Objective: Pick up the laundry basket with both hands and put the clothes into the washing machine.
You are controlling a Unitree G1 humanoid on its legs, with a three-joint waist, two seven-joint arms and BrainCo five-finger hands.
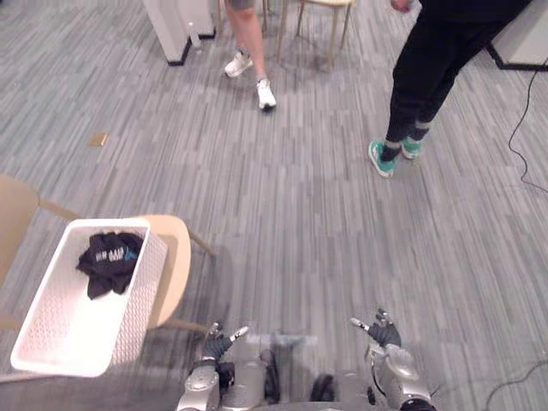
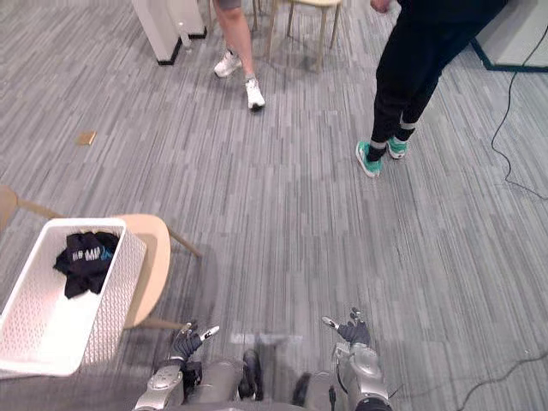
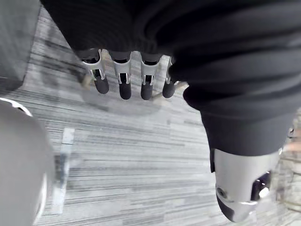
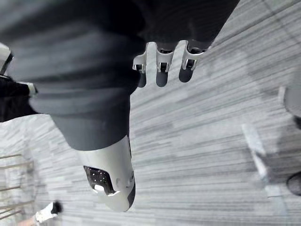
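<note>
1. My left robot hand (image 1: 218, 344) and right robot hand (image 1: 383, 332) hang low before me, fingers relaxed, both empty.
2. The white perforated plastic laundry basket (image 1: 73, 321) sits on the pale wooden chair (image 1: 175, 257) to my left, with a dark crumpled garment (image 1: 110, 257) at its far end.
3. I should face it squarely, then grip opposite rims evenly so it lifts level.

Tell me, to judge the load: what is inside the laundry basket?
One dark bundle of clothes lies at the far end of the laundry basket; the rest is bare. Anything under the bundle is hidden.
</note>
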